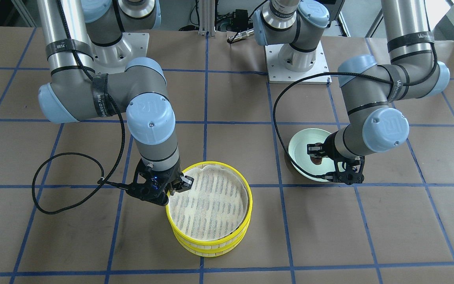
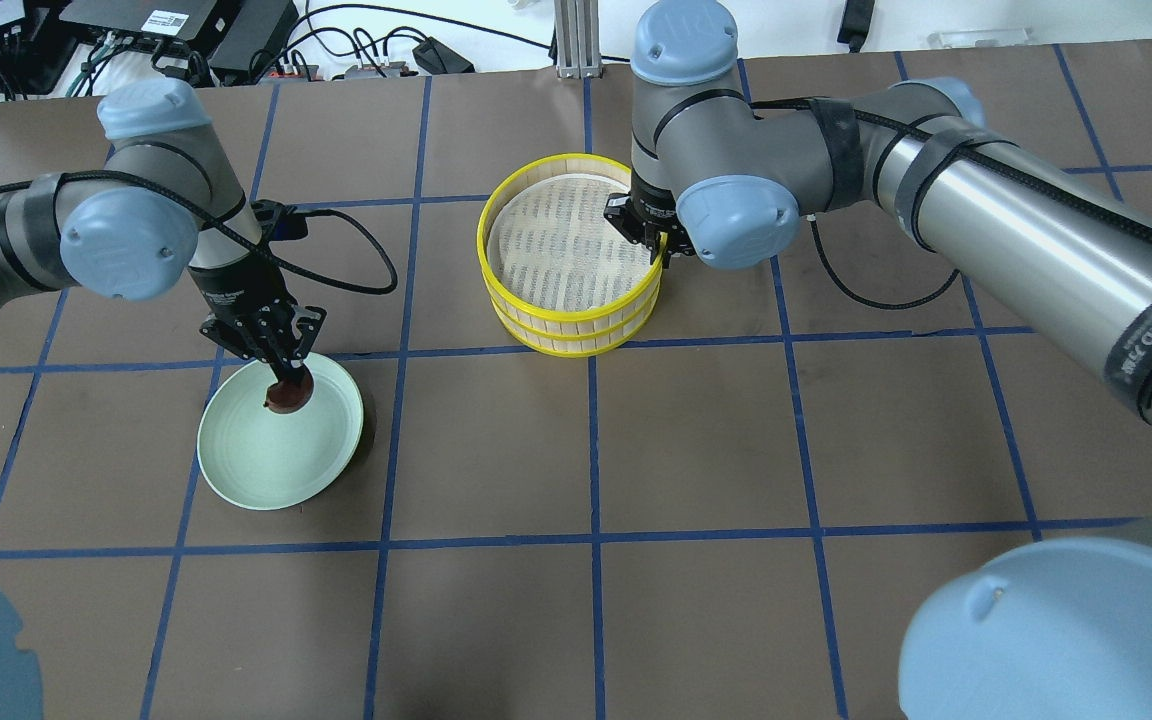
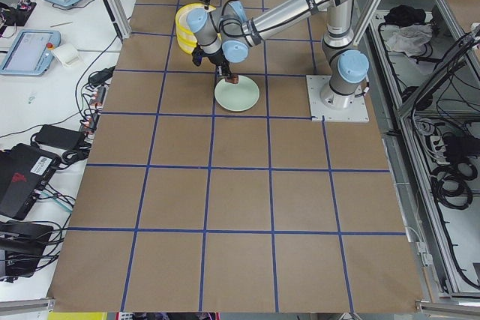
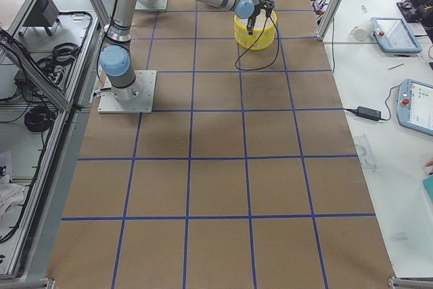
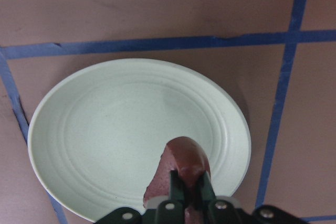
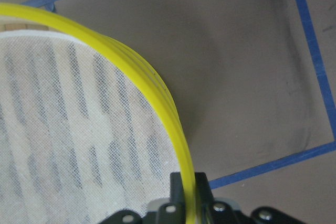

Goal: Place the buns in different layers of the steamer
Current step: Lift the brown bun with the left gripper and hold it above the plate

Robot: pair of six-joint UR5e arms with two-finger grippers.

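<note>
Yellow steamer rim [image 6: 164, 107] clamped in right claw [image 6: 189, 184]; left claw [image 5: 190, 181] grips brown bun [image 5: 184, 155]; caps [image 1: 386, 127] marked UR.

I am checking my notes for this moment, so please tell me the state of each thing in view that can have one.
left gripper: shut on the red-brown bun
red-brown bun: held between the fingers, over the plate; whether it touches cannot be told
plate: upright, nothing else in it
right gripper: shut on the steamer's top rim
steamer: two layers stacked, no lid
top layer: liner bare, no bun
</note>
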